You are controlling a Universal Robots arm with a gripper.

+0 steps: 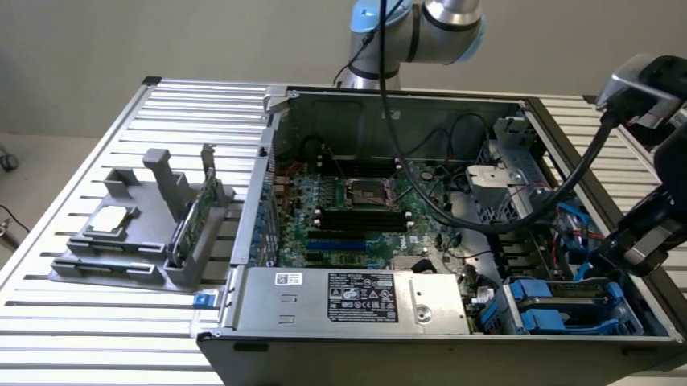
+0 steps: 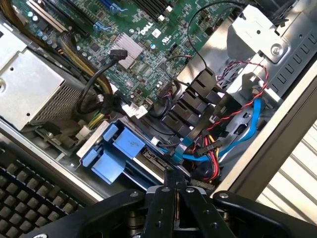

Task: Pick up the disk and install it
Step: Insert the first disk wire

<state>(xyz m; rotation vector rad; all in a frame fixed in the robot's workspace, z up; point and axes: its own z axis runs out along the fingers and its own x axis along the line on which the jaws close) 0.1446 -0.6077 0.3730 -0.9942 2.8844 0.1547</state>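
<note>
Slatted metal table (image 1: pixel 76 342), open computer case (image 1: pixel 429 359), blue-framed disk (image 2: pixel 123 145) in its corner, claw (image 2: pixel 177 188) pressed together, empty.

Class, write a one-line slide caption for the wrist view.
Shut gripper near the blue-framed disk inside the open computer case, beside the green motherboard.

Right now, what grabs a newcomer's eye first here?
The open computer case dominates, its green motherboard exposed. In its corner at the exterior view's lower right sit blue drive carriers, with the gripper poised over them, fingers shut. A grey fixture stands beside the case on the exterior view's left.
</note>
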